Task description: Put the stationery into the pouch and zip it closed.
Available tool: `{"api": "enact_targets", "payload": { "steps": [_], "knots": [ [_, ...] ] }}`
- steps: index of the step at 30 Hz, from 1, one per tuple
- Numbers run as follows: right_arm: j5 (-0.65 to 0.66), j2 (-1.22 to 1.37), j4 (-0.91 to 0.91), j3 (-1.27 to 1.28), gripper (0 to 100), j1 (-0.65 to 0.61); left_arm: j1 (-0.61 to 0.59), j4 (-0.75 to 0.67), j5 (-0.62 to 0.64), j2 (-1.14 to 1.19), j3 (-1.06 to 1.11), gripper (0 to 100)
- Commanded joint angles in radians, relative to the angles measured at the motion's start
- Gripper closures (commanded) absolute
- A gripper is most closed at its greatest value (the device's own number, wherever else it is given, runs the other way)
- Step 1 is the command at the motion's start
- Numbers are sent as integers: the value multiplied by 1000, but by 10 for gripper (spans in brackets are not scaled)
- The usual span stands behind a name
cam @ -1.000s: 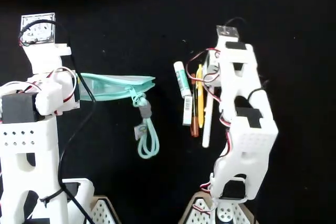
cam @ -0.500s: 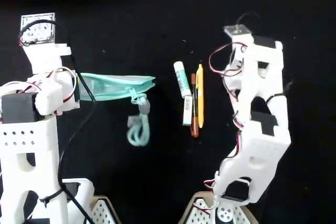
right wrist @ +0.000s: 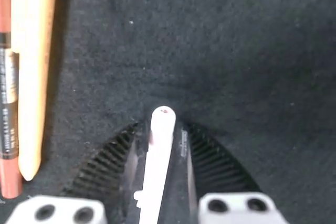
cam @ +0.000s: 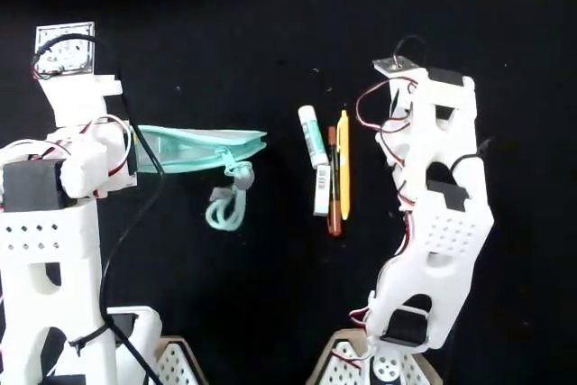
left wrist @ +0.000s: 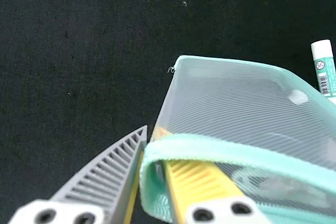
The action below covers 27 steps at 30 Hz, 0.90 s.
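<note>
Pouch (cam: 203,149): teal mesh, contents unclear; left gripper (left wrist: 151,142) pinches its edge w/ one finger inside. Right gripper (right wrist: 160,135) closing around white pen (right wrist: 156,166), well apart from pouch.

The black cloth-covered table (cam: 207,42) carried a white-and-green glue stick (cam: 311,135), a reddish-brown pencil (cam: 333,188) and a yellow pen (cam: 343,164), lying close together, roughly parallel.
</note>
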Motion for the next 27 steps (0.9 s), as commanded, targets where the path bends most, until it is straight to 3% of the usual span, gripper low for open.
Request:
{"api": "enact_targets", "payload": {
  "steps": [1,4,9,17,27],
  "knots": [
    [9,28,-17,-58,903,3,-12,-8,9,3,4,970],
    [5,35,-11,-99,991,17,-10,-8,9,3,4,970],
    [6,-96,52,-99,985,31,-10,-8,9,6,4,970],
    [-3,-690,77,148,985,-5,-10,-8,11,8,4,970],
    [-212,-1570,-28,423,986,-359,-8,-14,11,8,36,970]
  ]
}}
